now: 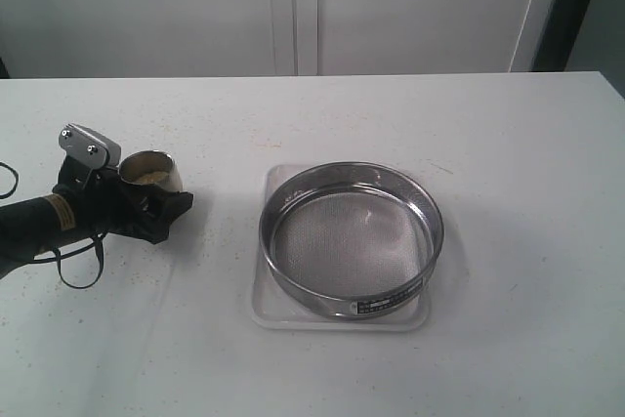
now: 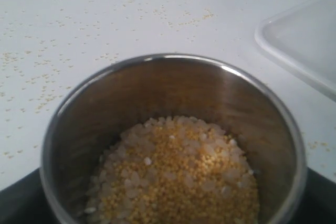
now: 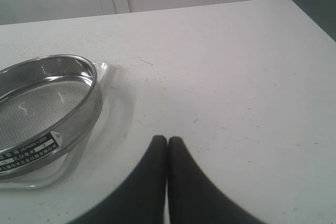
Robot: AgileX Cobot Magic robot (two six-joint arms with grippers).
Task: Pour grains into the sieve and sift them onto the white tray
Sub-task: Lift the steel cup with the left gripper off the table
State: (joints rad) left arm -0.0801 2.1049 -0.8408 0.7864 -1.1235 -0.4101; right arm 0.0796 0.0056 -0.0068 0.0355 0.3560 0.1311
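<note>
Left wrist view: the grains (image 2: 178, 182) lie heaped in a small steel cup (image 2: 173, 85), set between the dark fingers (image 2: 16, 205) of the left gripper (image 1: 156, 197); the fingers stand apart on either side, cut off at the frame's edge, and whether they press the cup cannot be told; beyond, scattered granules (image 2: 189, 19) dot the table (image 2: 79, 3) and a corner of the white tray (image 2: 294, 40) shows; in the right wrist view the right gripper (image 3: 167, 141) has its tips together, apart from the sieve (image 3: 47, 98), which rests inside the tray, its label (image 3: 31, 148) unreadable.
</note>
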